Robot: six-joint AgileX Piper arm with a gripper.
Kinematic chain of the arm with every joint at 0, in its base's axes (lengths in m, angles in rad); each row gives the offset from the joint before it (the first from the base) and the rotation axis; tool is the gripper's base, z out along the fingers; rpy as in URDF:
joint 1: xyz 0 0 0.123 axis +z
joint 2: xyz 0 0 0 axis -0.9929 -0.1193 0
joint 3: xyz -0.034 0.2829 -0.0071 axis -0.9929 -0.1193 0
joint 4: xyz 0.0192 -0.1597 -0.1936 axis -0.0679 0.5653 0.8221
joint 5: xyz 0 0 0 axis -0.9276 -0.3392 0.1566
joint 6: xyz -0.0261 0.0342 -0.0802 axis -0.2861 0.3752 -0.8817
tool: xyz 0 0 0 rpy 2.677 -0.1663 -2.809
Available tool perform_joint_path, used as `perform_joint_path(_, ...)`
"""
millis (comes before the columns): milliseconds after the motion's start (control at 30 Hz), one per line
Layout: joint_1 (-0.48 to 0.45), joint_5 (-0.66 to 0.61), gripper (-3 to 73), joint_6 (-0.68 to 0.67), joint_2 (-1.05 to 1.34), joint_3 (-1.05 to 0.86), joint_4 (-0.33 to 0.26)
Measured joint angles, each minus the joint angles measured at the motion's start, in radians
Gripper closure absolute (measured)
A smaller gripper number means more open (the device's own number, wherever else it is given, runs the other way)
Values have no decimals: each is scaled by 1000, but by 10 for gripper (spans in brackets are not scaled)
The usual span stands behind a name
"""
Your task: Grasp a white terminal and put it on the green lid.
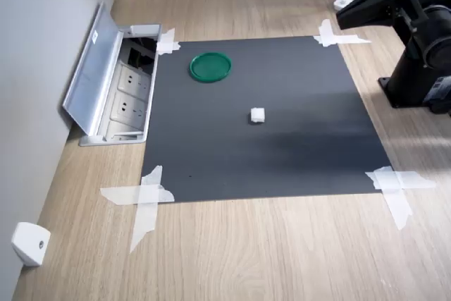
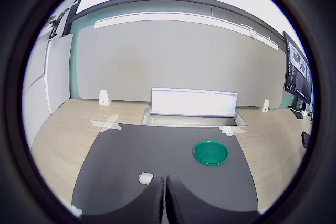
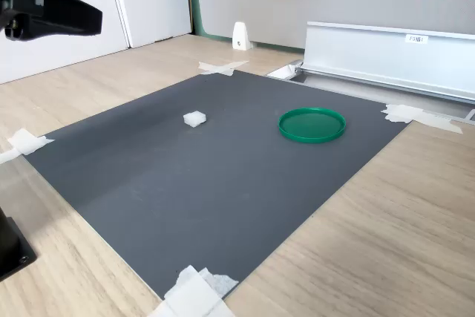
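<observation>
A dark grey mat (image 1: 261, 125) lies on a wooden tabletop (image 1: 268, 252), fixed at its corners with white tape strips (image 1: 144, 199). The green lid (image 1: 210, 66) sits flat on the mat toward its upper left. The white terminal (image 1: 257, 115) rests near the mat's centre, well apart from the lid, lower and to the right of it. At the left edge, an open metal floor box (image 1: 116, 89) shows power sockets. The black robot arm (image 1: 416, 33) fills the upper right corner, off the mat. A white wedge-shaped piece (image 1: 29, 243) stands at the lower left.
</observation>
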Motion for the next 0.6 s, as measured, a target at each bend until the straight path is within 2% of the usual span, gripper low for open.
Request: perform_joint_path(600, 0, 1, 703, 0, 0, -24, -1)
